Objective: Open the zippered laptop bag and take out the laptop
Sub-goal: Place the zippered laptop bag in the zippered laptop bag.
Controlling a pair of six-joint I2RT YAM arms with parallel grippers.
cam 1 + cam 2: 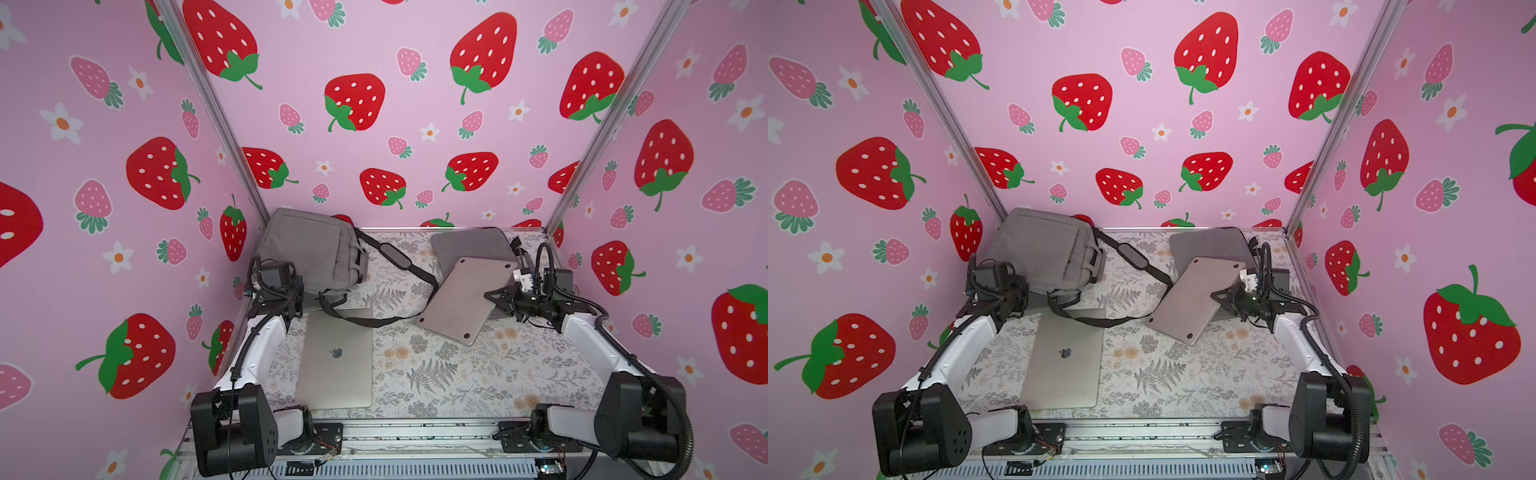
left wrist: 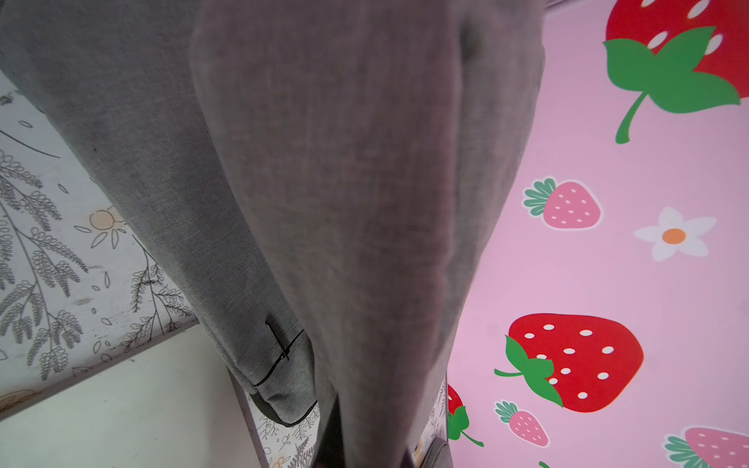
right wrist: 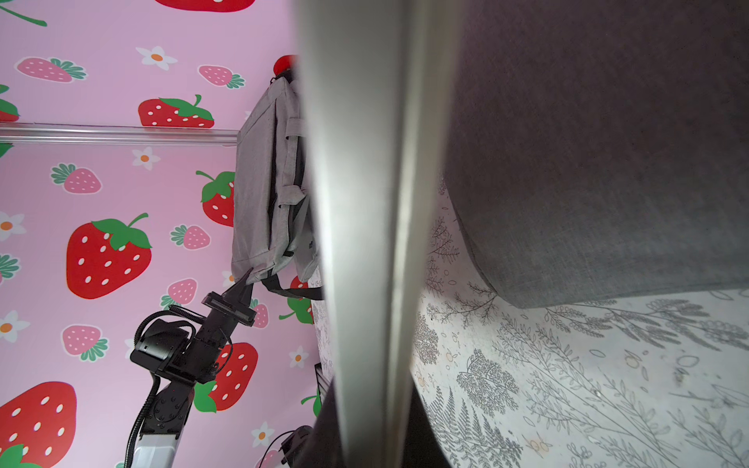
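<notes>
Laptop point(image 1: 457, 299) — underside up, centre right — is clamped in the jaws of our right gripper point(image 1: 490, 296); we should lower it flat. Left gripper point(image 3: 243, 283) pinches the bag point(image 1: 309, 249), upper left.

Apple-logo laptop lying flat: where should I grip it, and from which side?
The laptop lies flat, lid up, with the black strap draped over its far edge. Its right long edge is unobstructed, so probably pinch there, coming in low from the right.
</notes>
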